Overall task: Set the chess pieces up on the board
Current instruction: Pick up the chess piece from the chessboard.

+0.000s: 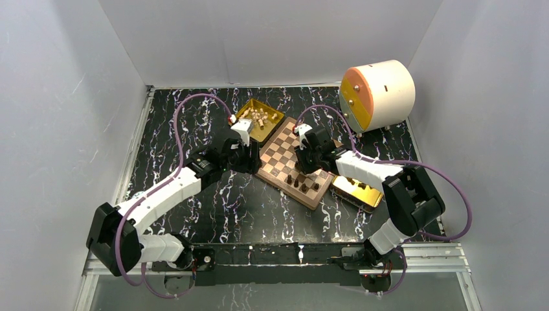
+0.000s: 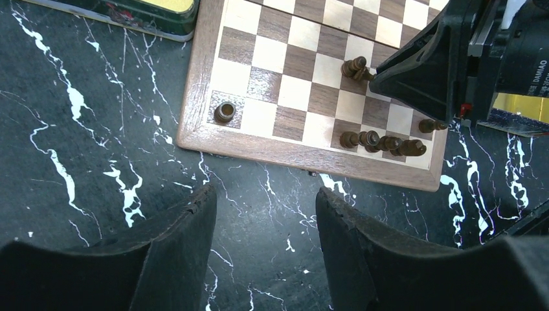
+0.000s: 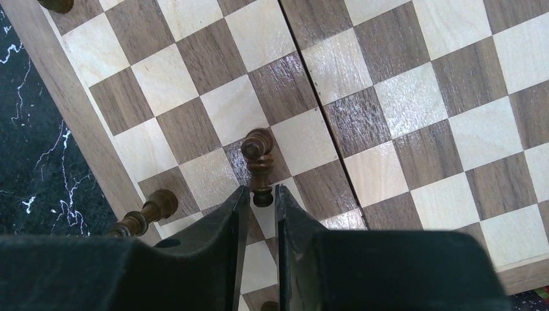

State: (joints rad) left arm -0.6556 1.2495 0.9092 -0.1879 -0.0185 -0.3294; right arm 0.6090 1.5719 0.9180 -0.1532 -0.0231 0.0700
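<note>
Board [image 2: 294,94] beside "DAMIAO"-lettered motor [image 2: 527,39]

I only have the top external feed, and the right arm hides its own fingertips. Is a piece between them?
Observer: Yes. The right wrist view shows a dark piece with its head between the right gripper's fingertips. Whether it is pinched, I cannot tell.
Operator: Is the left gripper carrying anything?
Observer: No. It is open and empty above the marble table, just off the board's border.
Operator: Anything on the nearest corner square?
Observer: One lone dark piece sits there.
</note>
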